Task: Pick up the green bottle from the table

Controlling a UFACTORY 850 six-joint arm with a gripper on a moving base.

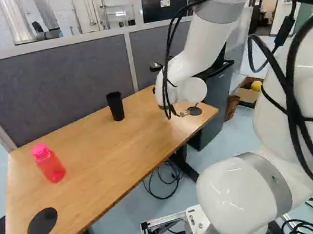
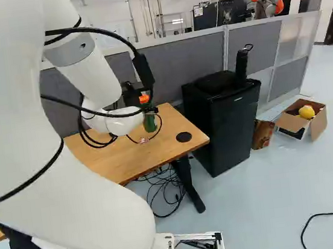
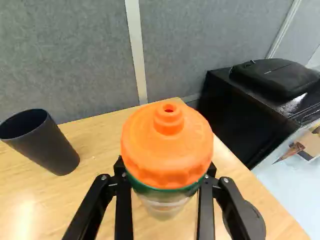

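Orange-capped green bottle (image 3: pixel 167 150) upright at the end effector (image 2: pixel 131 96), at the worktop (image 1: pixel 97 157) end nearest the black mini fridge (image 2: pixel 227 126). Can't tell if the end effector is clamped on it or open around it; contact is hidden under the cap. Black cup (image 1: pixel 116 106) stands near the bottle. Pink-capped red bottle (image 1: pixel 49 163) upright, well apart, toward the worktop's other end, near a round black disc (image 1: pixel 42 224).

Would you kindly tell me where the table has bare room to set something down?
The table is bare between the pink bottle and black cup; it is crowded around the green bottle, beside the arm.
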